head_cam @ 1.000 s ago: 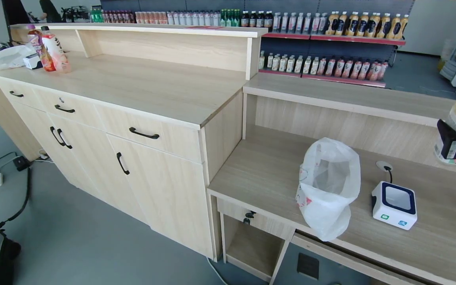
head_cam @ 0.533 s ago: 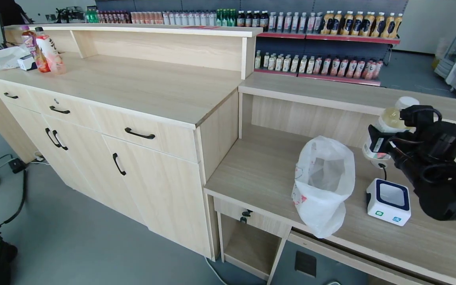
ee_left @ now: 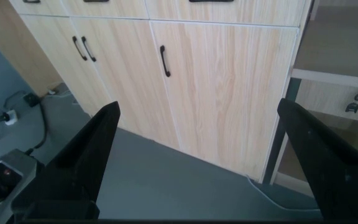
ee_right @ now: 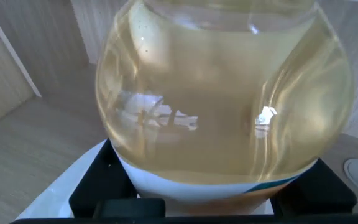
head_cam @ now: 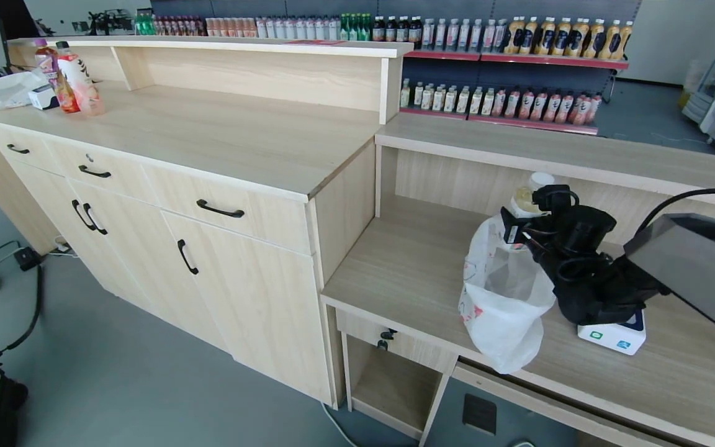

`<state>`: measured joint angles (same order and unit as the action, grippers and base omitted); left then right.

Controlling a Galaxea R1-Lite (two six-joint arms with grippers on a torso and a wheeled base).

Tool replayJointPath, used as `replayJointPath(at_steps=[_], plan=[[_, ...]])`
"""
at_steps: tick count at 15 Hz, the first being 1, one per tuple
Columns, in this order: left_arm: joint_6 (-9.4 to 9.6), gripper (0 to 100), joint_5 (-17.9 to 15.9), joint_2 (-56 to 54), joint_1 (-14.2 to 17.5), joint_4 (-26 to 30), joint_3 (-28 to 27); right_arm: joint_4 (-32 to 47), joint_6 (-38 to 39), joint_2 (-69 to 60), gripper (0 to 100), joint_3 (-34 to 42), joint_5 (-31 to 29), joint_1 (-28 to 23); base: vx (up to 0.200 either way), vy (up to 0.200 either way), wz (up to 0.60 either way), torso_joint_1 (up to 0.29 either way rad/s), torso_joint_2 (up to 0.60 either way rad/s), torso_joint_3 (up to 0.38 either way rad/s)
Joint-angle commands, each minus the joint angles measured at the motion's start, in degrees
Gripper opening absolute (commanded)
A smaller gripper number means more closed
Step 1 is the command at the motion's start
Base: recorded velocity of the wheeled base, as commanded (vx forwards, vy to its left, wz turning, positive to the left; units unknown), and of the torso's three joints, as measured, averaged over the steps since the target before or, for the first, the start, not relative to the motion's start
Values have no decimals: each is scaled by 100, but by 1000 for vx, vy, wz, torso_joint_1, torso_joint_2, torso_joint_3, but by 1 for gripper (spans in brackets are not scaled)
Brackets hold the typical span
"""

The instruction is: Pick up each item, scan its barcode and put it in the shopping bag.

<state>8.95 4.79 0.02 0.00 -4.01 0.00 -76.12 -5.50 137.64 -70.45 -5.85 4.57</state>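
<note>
Yellowish bottle [head_cam: 524, 202] clamped btwn right gripper [head_cam: 517, 222] jaws, by bag [head_cam: 499, 310].

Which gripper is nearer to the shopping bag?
Right. The right gripper, holding a bottle, is just above the shopping bag; the left gripper is low, facing the cabinet doors.

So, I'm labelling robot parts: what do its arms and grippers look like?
The right gripper is black, on a bulky black wrist with looped cables; behind it an angular grey forearm cover and arching black cable. The left gripper has two flat, tapered black fingers.
</note>
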Motion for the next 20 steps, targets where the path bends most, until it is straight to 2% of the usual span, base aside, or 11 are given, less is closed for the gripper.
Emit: replayJointPath(at_steps=[1, 14, 15, 20], plan=[[-7, 100, 4, -2, 0, -3, 0, 18, -13, 544, 0, -259, 23, 44, 0, 0, 0, 0, 0, 0], [-7, 100, 4, -2, 0, -3, 0, -483, -13, 1300, 0, -30, 14, 132, 0, 0, 0, 0, 0, 0], [-7, 100, 4, -2, 0, -3, 0, -518, -13, 1309, 100, 14, 14, 132, 0, 0, 0, 0, 0, 0], [-7, 100, 4, -2, 0, -3, 0, -509, 5, 834, 100, 49, 14, 97, 0, 0, 0, 0, 0, 0]])
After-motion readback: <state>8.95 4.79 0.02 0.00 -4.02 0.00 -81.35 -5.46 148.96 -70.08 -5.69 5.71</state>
